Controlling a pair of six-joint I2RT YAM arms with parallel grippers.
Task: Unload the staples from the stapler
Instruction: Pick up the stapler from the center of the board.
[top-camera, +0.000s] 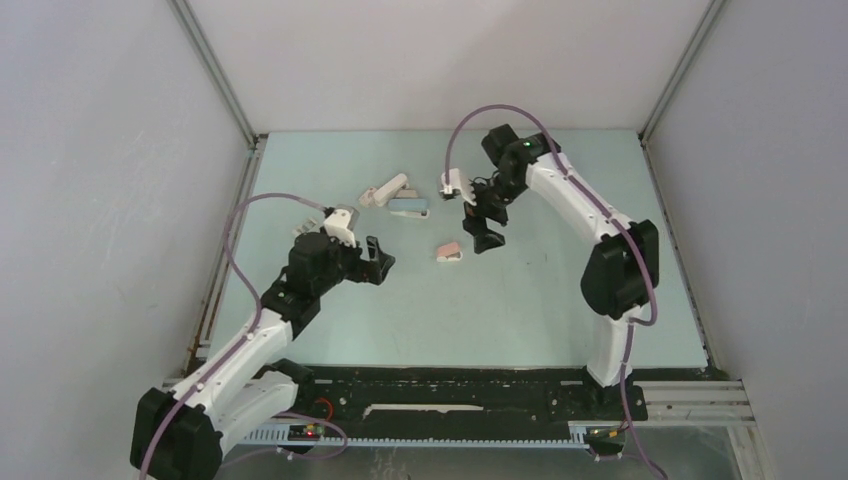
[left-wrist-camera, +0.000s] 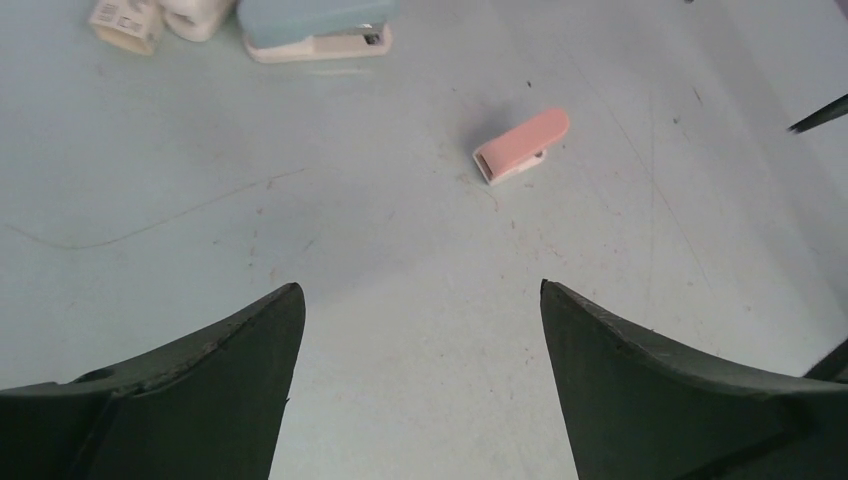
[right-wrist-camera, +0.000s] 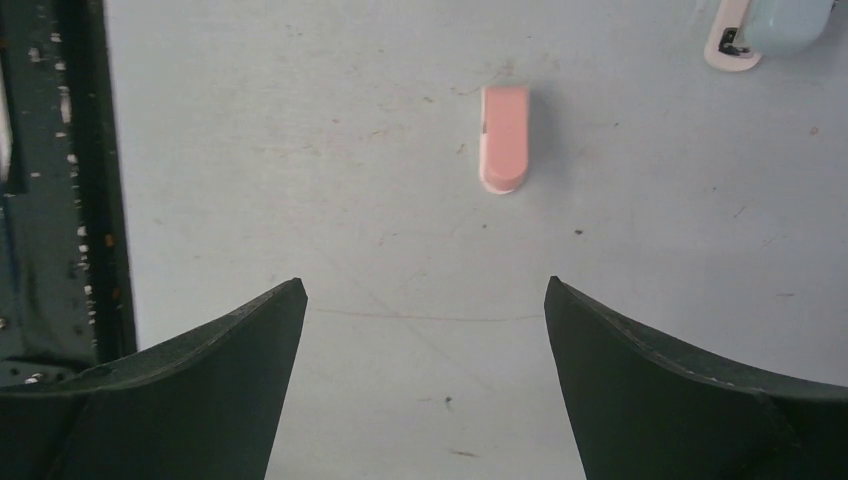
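Between the two arms, on the pale green table (top-camera: 500, 310), a small pink stapler (top-camera: 449, 250) lies flat and closed, touched by neither gripper. In the top view the left gripper (top-camera: 380, 257) hangs to its left with a clear stretch of table between them, its jaws spread and nothing in them. The right gripper (top-camera: 480, 228) sits just beside the stapler on its far right, jaws likewise wide apart and holding nothing. From the left wrist, the pink stapler (left-wrist-camera: 522, 146) lies ahead of the left gripper (left-wrist-camera: 420, 288) and off to the right of its gap. From the right wrist, the pink stapler (right-wrist-camera: 504, 137) lies ahead of the right gripper (right-wrist-camera: 425, 285), a little right of centre. A blue stapler (top-camera: 409, 207) and a white stapler (top-camera: 385, 190) rest together farther back. The staples are too small to make out in any view.
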